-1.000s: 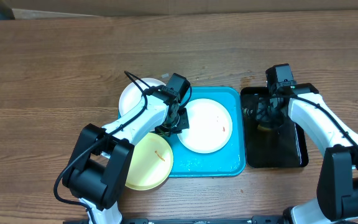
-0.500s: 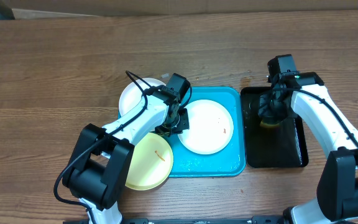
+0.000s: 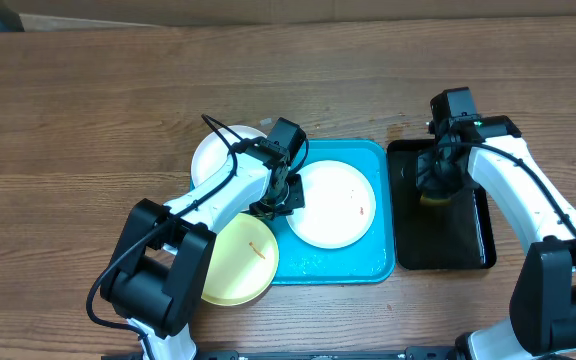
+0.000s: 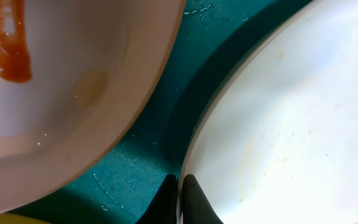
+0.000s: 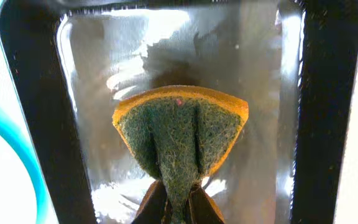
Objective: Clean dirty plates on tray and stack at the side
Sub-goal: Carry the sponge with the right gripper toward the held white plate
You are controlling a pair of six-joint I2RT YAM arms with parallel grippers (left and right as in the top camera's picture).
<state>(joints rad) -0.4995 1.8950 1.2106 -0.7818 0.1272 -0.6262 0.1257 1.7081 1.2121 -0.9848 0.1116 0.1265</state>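
Step in hand, as I read it: prepping the scrub of the 1st plate. L claw (image 3: 286, 197) is clamping the left rim of the white plate (image 3: 333, 205), which is lying mid turquoise tray (image 3: 366, 262), prob. steadying it. R claw (image 3: 435, 188) is pinching a folded sponge (image 5: 179, 127), green scour side w/ orange edge, low over the wet black tray (image 3: 471, 245) just right of the turquoise one; touching it or not, can't tell.

Next move prob. needs the R arm carrying the sponge left onto the held plate w/o clipping either tray rim, then rubbing while L is bracing.

The held plate is showing a small orange speck right of centre + faint beige spots. The yellow-green plate (image 3: 233, 262), w/ an orange streak, is overlapping the tray's near-left corner. The 2nd white plate (image 3: 218, 155) is sitting on the tray at the far-left corner, partly under the L arm.
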